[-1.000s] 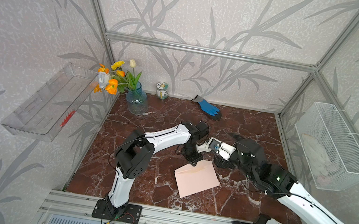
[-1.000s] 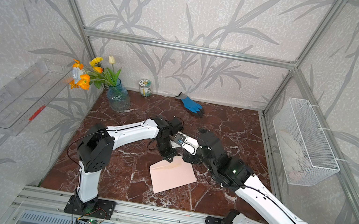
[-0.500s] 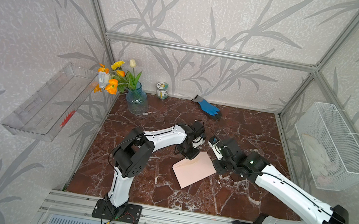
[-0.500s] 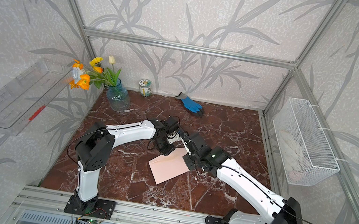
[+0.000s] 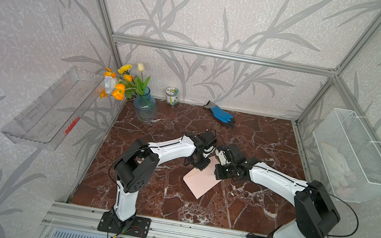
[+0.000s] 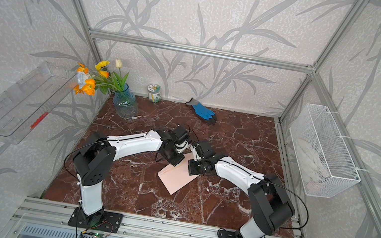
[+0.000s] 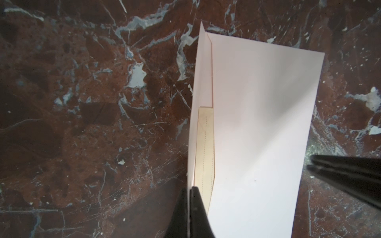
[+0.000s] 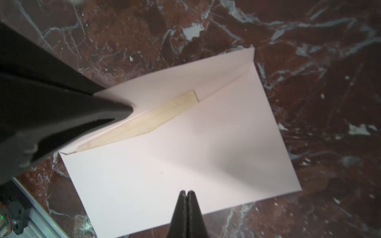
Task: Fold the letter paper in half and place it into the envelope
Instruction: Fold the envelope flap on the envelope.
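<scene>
- The left gripper (image 7: 189, 190), jaws together, pinches the pale pink rectangular paper envelope (image 7: 257, 131) by its flap edge.
- Cream paper sheet (image 7: 205, 148) peeks from the envelope mouth beside it.
- The right gripper (image 8: 187, 194), jaws shut and empty, hovers over the envelope.

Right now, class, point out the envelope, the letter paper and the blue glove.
envelope (image 8: 185, 156): right wrist view, on its plain pink face.
letter paper (image 7: 205, 148): left wrist view, on the cream strip showing at the envelope's mouth.
blue glove (image 5: 221, 114): a top view, on its blue palm.
</scene>
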`<state>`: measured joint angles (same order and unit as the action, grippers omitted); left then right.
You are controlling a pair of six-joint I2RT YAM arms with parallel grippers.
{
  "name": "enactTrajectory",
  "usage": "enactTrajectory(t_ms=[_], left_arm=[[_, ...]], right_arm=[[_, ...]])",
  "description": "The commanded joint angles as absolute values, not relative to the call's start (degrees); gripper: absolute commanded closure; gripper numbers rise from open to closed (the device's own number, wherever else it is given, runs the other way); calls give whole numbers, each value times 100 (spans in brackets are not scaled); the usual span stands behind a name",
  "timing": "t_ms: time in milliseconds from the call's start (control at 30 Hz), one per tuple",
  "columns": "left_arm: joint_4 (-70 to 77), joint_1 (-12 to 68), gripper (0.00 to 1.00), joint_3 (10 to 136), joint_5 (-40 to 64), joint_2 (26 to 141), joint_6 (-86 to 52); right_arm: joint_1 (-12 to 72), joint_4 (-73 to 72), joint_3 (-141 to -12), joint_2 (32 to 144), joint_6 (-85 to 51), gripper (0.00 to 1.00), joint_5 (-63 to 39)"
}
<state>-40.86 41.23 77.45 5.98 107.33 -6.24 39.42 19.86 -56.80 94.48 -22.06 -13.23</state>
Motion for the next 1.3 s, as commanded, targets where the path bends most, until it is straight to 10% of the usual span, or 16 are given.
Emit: enactTrajectory(t_ms=[0, 733, 1267], left_arm=[[-4037, 4197, 100, 7699, 431, 10514, -685], [-4140, 4674, 94, 7552, 70, 10602, -818], [-4107, 5012, 64, 8002, 1050, 10926, -1017]], right_arm=[[3946, 1863, -5965, 9747, -2364, 100, -1834], [3165, 2204, -5918, 10279, -2770, 100, -1237], [3182, 2029, -5819, 10695, -3009, 100, -1503]])
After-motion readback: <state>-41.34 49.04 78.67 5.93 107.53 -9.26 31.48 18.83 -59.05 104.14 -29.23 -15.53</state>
